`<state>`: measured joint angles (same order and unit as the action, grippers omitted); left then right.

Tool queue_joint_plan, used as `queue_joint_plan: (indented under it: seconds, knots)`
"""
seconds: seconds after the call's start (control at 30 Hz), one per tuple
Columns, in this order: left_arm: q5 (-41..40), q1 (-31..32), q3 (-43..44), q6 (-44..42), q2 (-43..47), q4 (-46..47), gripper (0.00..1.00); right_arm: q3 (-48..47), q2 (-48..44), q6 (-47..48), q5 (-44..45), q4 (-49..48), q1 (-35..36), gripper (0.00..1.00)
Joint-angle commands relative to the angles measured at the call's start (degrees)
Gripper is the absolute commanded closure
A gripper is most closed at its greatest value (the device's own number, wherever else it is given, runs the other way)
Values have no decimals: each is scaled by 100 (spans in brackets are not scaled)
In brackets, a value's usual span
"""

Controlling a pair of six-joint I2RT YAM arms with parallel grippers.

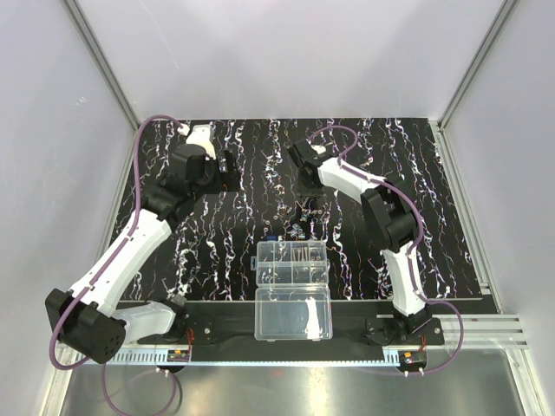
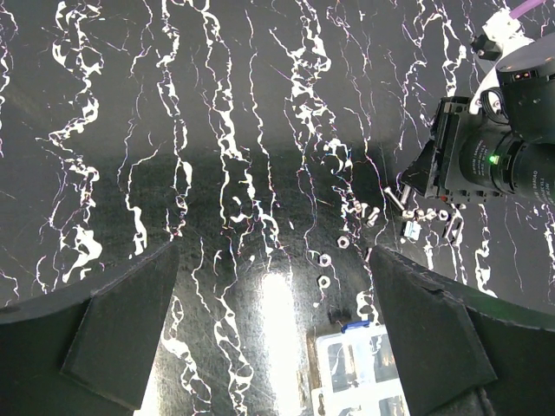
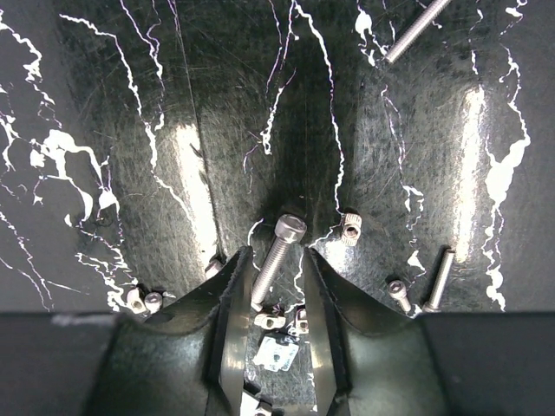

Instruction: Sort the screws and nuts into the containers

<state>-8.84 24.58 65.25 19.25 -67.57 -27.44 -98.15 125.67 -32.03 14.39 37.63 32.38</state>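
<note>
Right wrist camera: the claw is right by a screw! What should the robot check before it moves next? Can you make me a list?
1. The screw lies between the jaws of the right gripper: ok.
2. Jaws clamped on the screw: not ok, a gap shows beside it.
3. Only the screw between the fingers: not ok, small nuts lie there too, farther back.
4. The organizer box is open: ok, its lid is folded toward the arms.
5. The left gripper is clear of the pile: ok, open, empty and off to one side.
</note>
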Motion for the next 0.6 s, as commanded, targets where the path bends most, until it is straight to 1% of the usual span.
queue_joint_plan:
  seconds: [0.0, 0.2, 0.4, 0.43, 0.47, 0.53, 0.57]
  knots:
    - [-144, 29, 207, -105, 104, 160, 1, -196, 98, -67, 152, 25, 93, 64]
    - [-153, 21, 207, -105, 113, 151, 1, -196, 177, -58, 187, 43, 93, 66]
    - [-162, 29, 207, -114, 113, 151, 1, -240, 283, -5, 222, 61, 102, 71]
    - [-162, 21, 207, -114, 113, 151, 1, -249, 300, -5, 257, 78, 102, 73]
    - [-170, 29, 216, -114, 121, 151, 1, -275, 309, 13, 274, 113, 102, 81]
    - [-188, 29, 216, -123, 121, 143, 1, -310, 274, 65, 353, 157, 102, 89]
    - [-197, 29, 216, -123, 113, 143, 1, -301, 248, 83, 380, 183, 102, 97]
